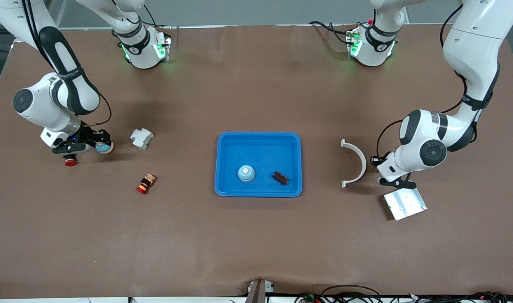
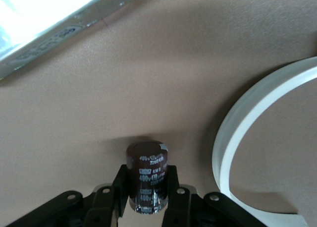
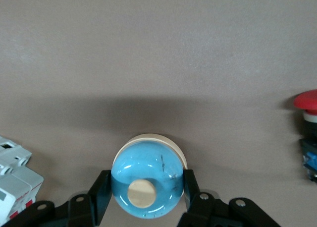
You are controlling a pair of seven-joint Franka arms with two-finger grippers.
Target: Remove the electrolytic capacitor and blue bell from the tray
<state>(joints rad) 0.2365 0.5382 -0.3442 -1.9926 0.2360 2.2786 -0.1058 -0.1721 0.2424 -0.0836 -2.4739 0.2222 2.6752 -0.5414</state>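
Note:
My right gripper point(image 1: 99, 146) is shut on a blue bell point(image 1: 105, 147) with a cream button, low over the table at the right arm's end. In the right wrist view its fingers point(image 3: 101, 190) clamp the bell's point(image 3: 147, 182) dome on both sides. At the left arm's end my left gripper point(image 1: 401, 183) is shut on a dark brown capacitor point(image 2: 146, 172) with white print, held upright close to the tabletop. The front view hides this capacitor under the hand. A blue tray point(image 1: 259, 141) at the table's middle holds another blue bell point(image 1: 246, 172) and a dark capacitor point(image 1: 280, 177).
A white block point(image 1: 141, 138), a red push button point(image 1: 70, 161) and a small red-and-black part point(image 1: 146, 184) lie around the right gripper. A white curved piece point(image 1: 344, 144) and a metal plate point(image 1: 405, 203) lie beside the left gripper.

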